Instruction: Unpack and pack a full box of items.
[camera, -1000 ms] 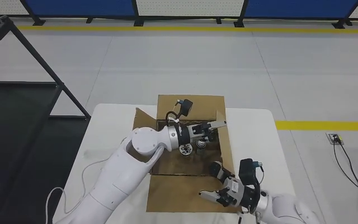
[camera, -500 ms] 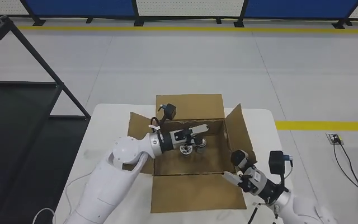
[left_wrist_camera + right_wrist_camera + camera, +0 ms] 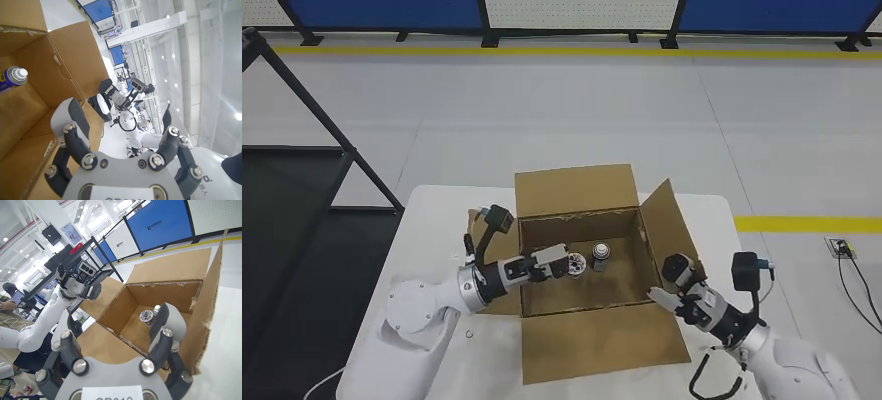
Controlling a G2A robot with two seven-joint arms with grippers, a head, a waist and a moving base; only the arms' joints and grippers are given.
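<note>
My left gripper hangs wide open and empty over the left side of the brown cardboard box. My right gripper, equally spread and empty, sits beside the box's right flap. The flaps stand open on the white table, so I judge unpacking comes next. I'd move the left gripper right and tilt it down, clear of the torn rim, and close squarely on the upright blue spray can with a white cap. It stands just beside a round silvery metal part on the box floor.
</note>
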